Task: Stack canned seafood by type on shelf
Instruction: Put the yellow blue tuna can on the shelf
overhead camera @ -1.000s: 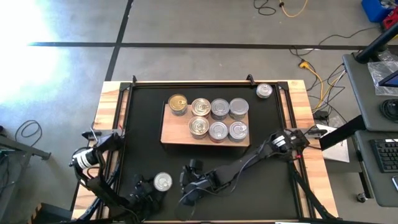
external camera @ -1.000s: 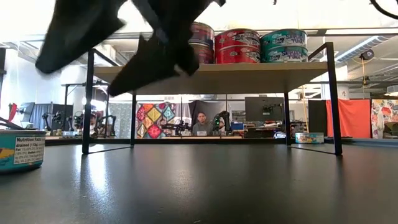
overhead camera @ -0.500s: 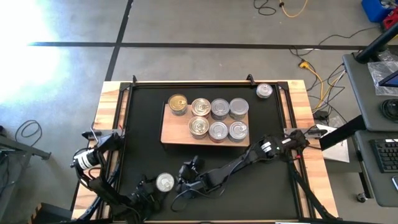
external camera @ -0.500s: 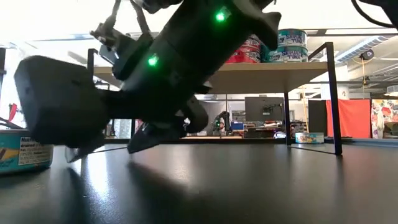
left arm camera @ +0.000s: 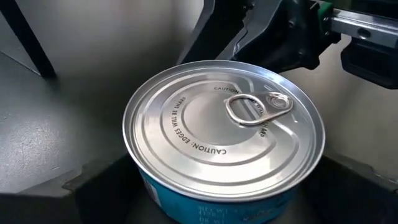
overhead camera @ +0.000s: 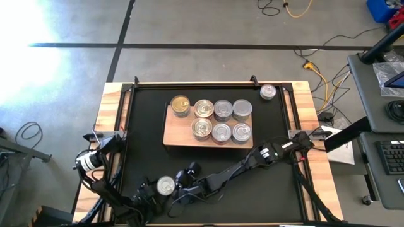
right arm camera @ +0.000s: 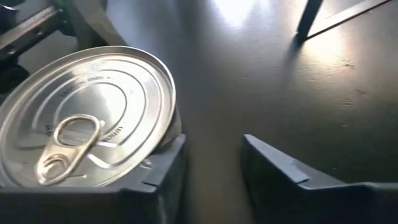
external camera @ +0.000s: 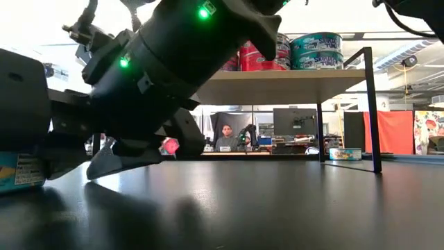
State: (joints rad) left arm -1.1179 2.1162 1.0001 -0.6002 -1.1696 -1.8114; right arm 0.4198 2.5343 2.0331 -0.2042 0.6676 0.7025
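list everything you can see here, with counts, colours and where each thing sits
tins on shelf: seven lids seen from above, six silver, one gold at the left end, in two rows
loose tin: one, silver lid, teal label, near edge of mat
far tin: one, silver, mat's far right corner
shelf: one, pale wood, mid-mat
mat: one, black, covers table
left gripper: open, around loose tin
right gripper: beside loose tin, one finger against its side
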